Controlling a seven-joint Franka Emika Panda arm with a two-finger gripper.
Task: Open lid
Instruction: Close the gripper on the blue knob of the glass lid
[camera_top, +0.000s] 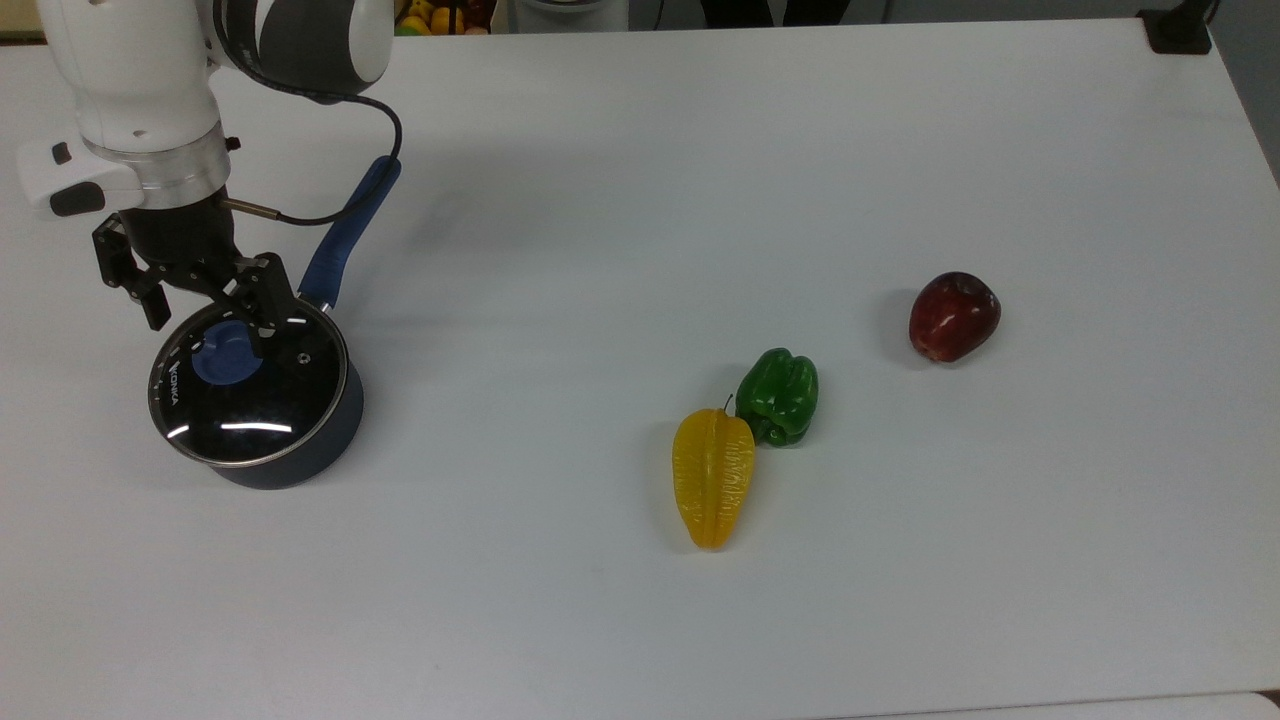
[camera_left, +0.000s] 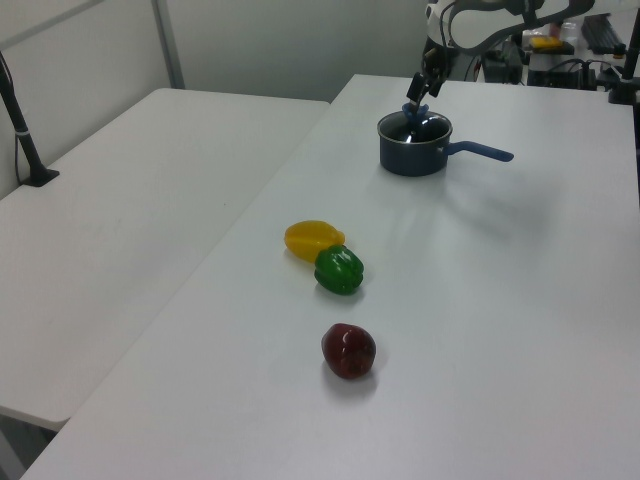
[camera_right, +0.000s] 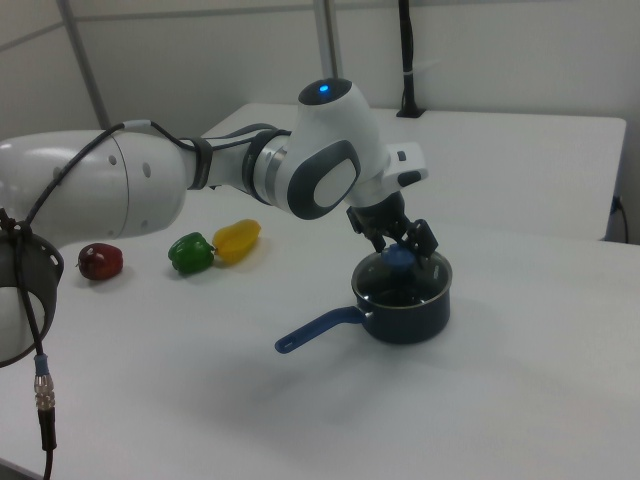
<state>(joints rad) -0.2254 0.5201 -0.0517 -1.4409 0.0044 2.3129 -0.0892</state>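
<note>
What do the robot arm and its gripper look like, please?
The arm is white with rounded dark grey joint covers; one carries a small blue light. A silver ring sits at the wrist. A black cable runs along it. The gripper is black, with two fingers.

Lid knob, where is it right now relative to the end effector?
In the top view the blue lid knob sits at the far left, on the lid closing the saucepan, just below the open end effector.
</note>
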